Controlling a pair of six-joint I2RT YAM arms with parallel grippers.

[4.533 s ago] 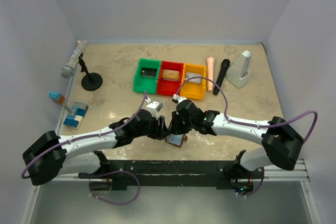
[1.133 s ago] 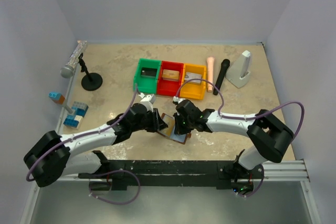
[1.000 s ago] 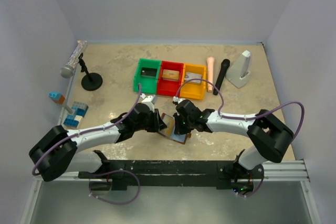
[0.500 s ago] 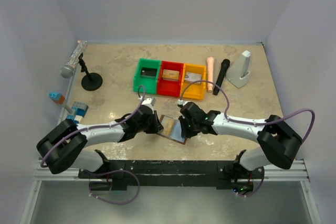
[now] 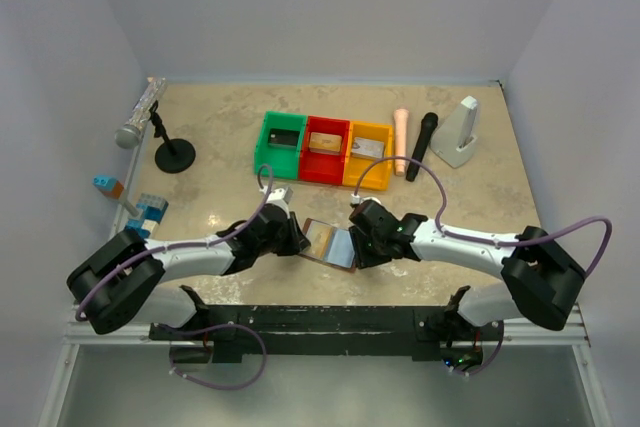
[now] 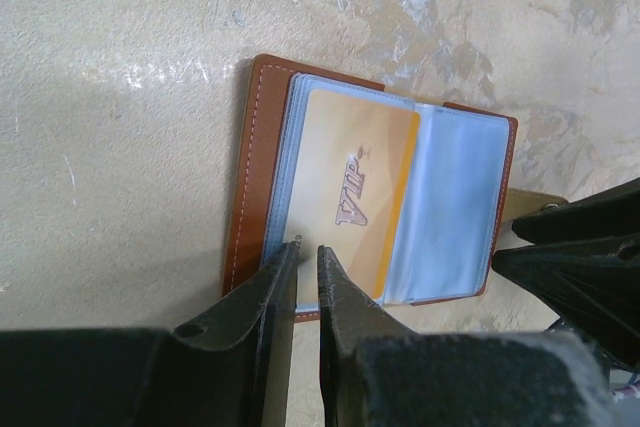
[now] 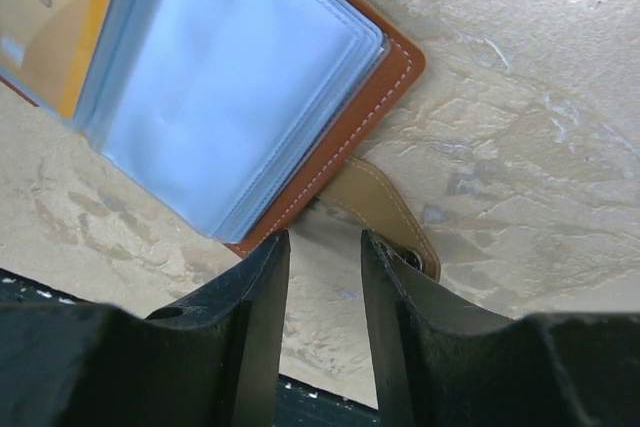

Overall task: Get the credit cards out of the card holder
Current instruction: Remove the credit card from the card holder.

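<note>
Left gripper (image 6: 307, 247) barely parted, right gripper (image 7: 325, 242) wider, both empty: the open card holder (image 6: 245, 177) could slide when its VIP card (image 6: 355, 197) is tugged

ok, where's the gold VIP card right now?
Top view: gold card lies in the open card holder, left half, near the table's front edge between both arms' jaws.
</note>
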